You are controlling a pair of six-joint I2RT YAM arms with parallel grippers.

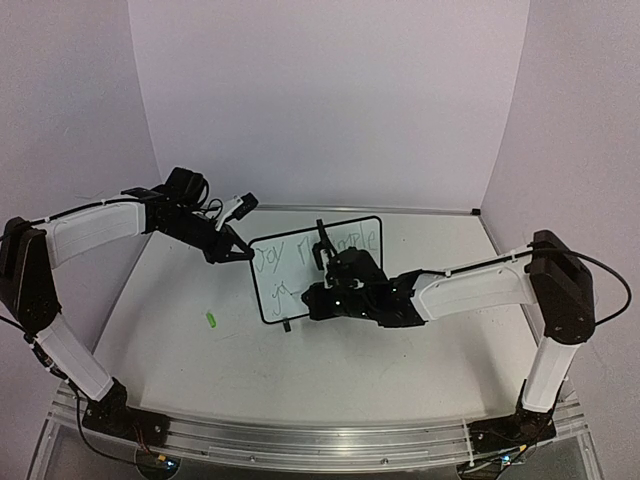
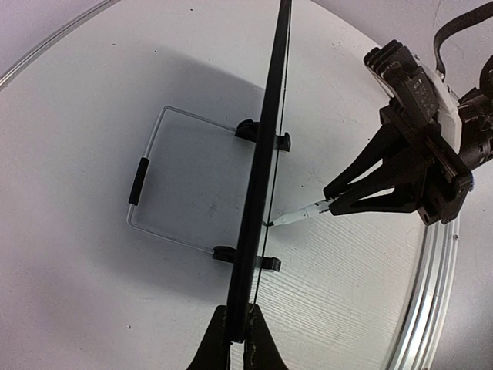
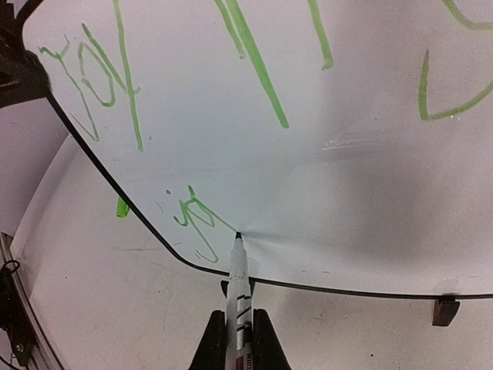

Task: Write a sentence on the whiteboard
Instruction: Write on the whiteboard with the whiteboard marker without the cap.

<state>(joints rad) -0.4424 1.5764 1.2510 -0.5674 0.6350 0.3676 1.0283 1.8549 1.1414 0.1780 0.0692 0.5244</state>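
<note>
The whiteboard (image 1: pixel 272 300) stands upright at mid-table on two small black feet (image 3: pixel 445 310). In the left wrist view the whiteboard (image 2: pixel 262 169) shows edge-on. Green words of the sentence (image 1: pixel 300 250) run along its top, and a second line (image 3: pixel 189 216) starts lower left. My left gripper (image 1: pixel 240 255) is shut on the board's left edge, and the left wrist view shows the left gripper (image 2: pixel 239 333) pinching the frame. My right gripper (image 3: pixel 240 339) is shut on a white marker (image 3: pixel 240 281). The marker's green tip touches the board at the end of the second line.
A green marker cap (image 1: pixel 211 320) lies on the table left of the board. A wire stand (image 2: pixel 154 177) props the board from behind. Purple walls close the back and both sides. An aluminium rail (image 1: pixel 320 440) runs along the near edge.
</note>
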